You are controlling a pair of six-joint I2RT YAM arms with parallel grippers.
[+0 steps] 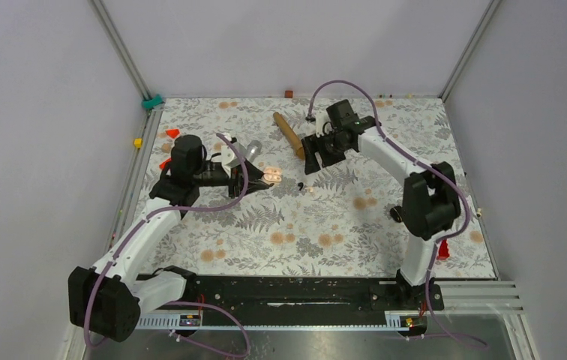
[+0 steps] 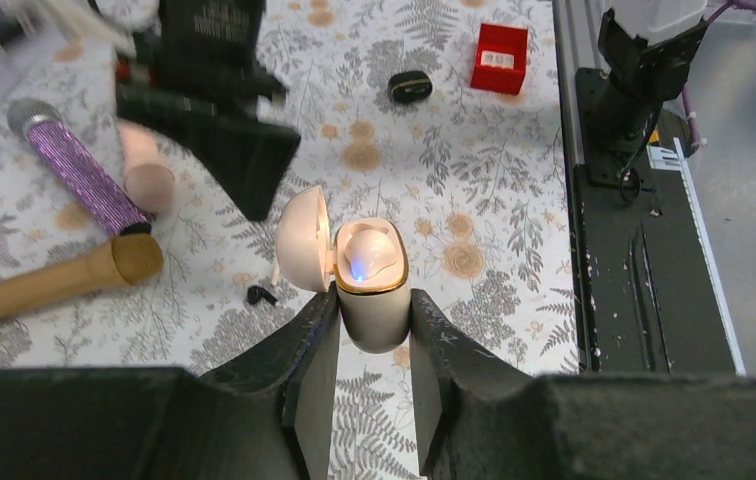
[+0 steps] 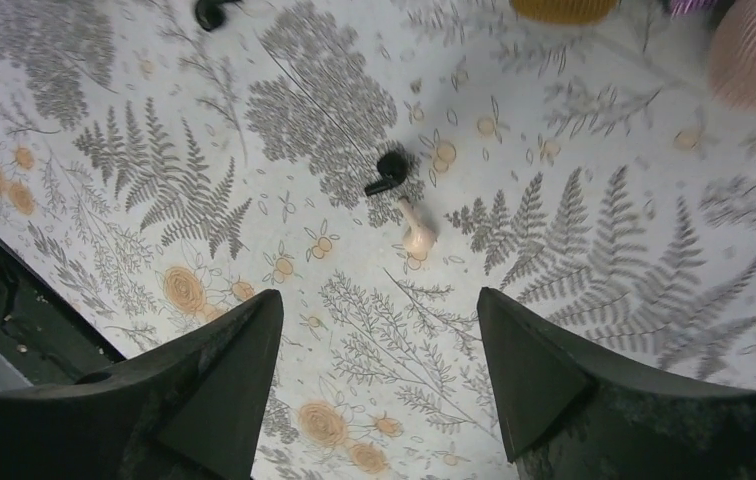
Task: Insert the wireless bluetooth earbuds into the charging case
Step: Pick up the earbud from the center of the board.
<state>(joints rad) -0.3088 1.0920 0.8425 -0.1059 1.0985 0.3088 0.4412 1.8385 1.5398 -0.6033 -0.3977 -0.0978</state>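
Note:
My left gripper (image 2: 374, 300) is shut on the charging case (image 2: 371, 285), a beige pod with a gold rim. Its lid stands open, and a blue light glows in its pale inside. In the top view the case (image 1: 271, 175) is held left of centre. One black earbud (image 3: 389, 170) lies on the table beside a small beige piece (image 3: 416, 232). The same earbud (image 2: 260, 295) lies just right of the case. My right gripper (image 3: 379, 300) hangs open above the table with nothing between its fingers, near the earbud (image 1: 300, 186). Another small black piece (image 3: 212, 12) shows at the top edge.
A wooden microphone (image 1: 289, 135) lies behind the right gripper, with a purple glitter microphone (image 2: 79, 165) and a pink rounded thing (image 2: 146, 175) nearby. A round black pebble-like thing (image 2: 410, 86) and a red box (image 2: 500, 58) lie toward the right arm's base.

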